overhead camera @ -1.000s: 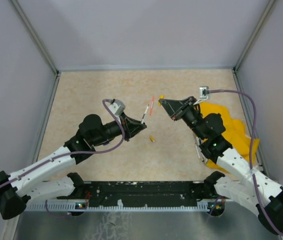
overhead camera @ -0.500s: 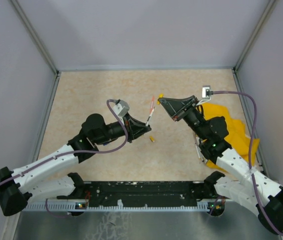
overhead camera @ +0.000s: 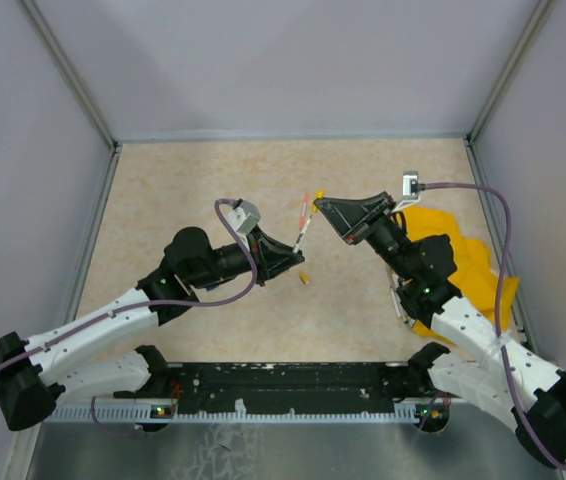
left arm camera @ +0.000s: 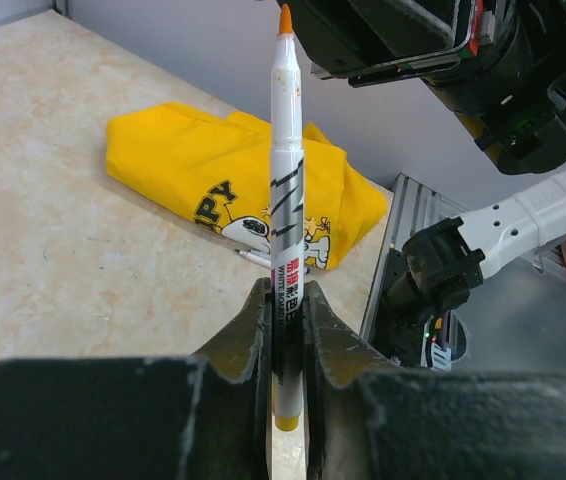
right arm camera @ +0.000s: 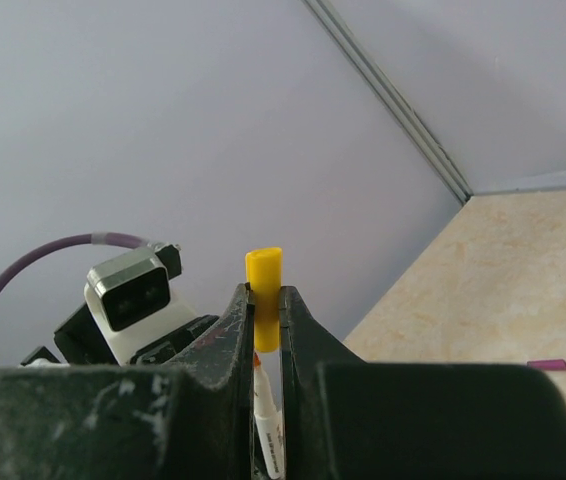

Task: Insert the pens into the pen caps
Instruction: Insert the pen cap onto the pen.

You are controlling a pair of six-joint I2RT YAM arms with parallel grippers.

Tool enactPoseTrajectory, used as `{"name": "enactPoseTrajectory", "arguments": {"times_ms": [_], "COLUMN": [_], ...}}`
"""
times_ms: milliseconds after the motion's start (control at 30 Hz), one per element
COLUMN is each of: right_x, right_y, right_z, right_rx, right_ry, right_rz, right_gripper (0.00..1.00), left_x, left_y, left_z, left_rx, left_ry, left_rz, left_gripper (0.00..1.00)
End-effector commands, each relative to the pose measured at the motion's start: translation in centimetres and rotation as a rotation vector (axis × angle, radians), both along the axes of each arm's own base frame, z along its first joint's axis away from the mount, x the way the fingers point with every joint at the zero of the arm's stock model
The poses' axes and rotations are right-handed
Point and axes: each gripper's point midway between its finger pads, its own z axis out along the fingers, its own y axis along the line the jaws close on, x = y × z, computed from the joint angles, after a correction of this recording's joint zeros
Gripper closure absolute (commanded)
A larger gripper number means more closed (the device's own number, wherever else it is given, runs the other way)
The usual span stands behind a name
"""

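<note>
My left gripper [left arm camera: 285, 300] is shut on a white pen [left arm camera: 286, 200] that stands upright between its fingers, orange tip on top and yellow end below. In the top view this pen [overhead camera: 302, 224] slants up from the left gripper [overhead camera: 290, 249] toward the right gripper [overhead camera: 322, 204]. The right gripper [right arm camera: 264, 300] is shut on a stubby yellow pen cap [right arm camera: 264, 285]. The pen's tip [right arm camera: 264, 378] sits right at the cap's lower end; whether it is inside I cannot tell.
A yellow cloth [overhead camera: 455, 262] lies at the right, with more pens [overhead camera: 399, 300] at its near edge and one pen [left arm camera: 255, 259] poking out from under it. A small orange-yellow cap [overhead camera: 304, 278] lies on the table between the arms. A purple cap [right arm camera: 547, 365] lies farther off.
The left arm has carried the pen to the right, bringing its tip up to the cap in the right gripper. The right gripper rose slightly.
</note>
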Motion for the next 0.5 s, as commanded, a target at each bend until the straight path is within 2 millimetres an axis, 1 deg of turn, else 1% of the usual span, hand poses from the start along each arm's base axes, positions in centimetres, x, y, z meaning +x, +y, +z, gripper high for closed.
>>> {"name": "enactPoseTrajectory", "arguments": {"times_ms": [0, 467], "right_x": [-0.49, -0.98], "right_y": [-0.35, 0.04], "right_z": [1.50, 0.98], "right_rx": [0.033, 0.024], "right_ry": [-0.063, -0.071], "right_rz": [0.005, 0.038], "right_gripper": [1.00, 1.00], "left_x": [-0.41, -0.21], "left_y": [-0.27, -0.30], "left_z": [2.87, 3.13], "left_rx": [-0.058, -0.068], "left_ry": [-0.066, -0.063], "left_rz": [-0.023, -0.013], "left_gripper": [1.00, 1.00]}}
